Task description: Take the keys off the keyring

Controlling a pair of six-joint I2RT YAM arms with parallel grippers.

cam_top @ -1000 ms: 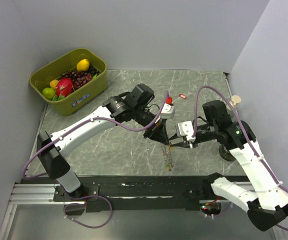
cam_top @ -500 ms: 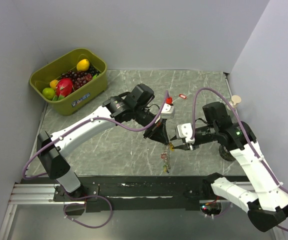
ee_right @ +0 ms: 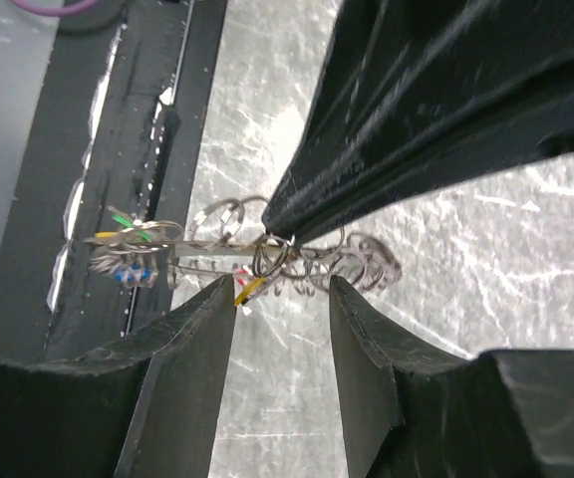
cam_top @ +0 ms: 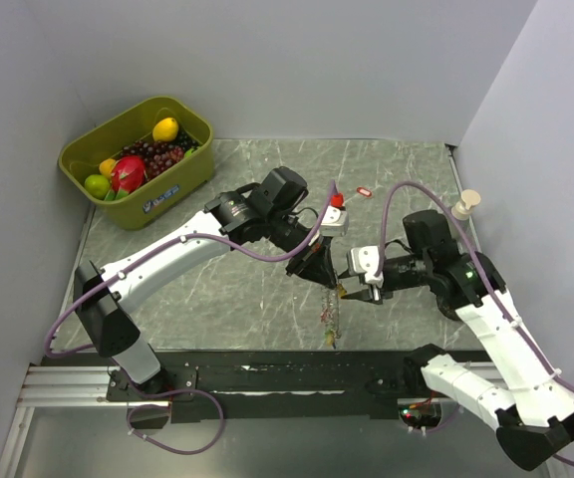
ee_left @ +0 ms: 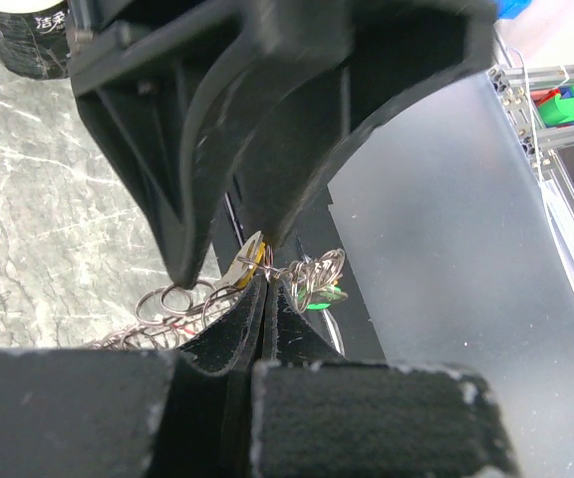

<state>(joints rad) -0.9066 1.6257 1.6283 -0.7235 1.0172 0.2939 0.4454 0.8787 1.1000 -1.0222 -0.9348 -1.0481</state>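
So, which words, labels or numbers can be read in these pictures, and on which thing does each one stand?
"洁柔": white characters, partly cut off, so the reading is uncertain, on the black container at the top left of the left wrist view.
Sticker on the front wall of the green bin: print too small to read.
No other text shows in any view.

One olive-green plastic bin (cam_top: 193, 167), upper left. Fruit in it: two yellow fruits (cam_top: 165, 128), one red dragon fruit (cam_top: 128, 173), one green lime (cam_top: 96, 185), one bunch of dark grapes (cam_top: 163, 155). One loose red plastic key tag (cam_top: 364, 191), upper centre. One silvery metal keyring of linked loops (ee_right: 312, 261), mid-frame. On it, and counting: one yellow key (ee_right: 249, 290), one green key (ee_right: 120, 219), one blue key (ee_right: 128, 273); any more, cannot tell. Two white-and-black arms: left arm (cam_top: 157, 261), right arm (cam_top: 511, 344).
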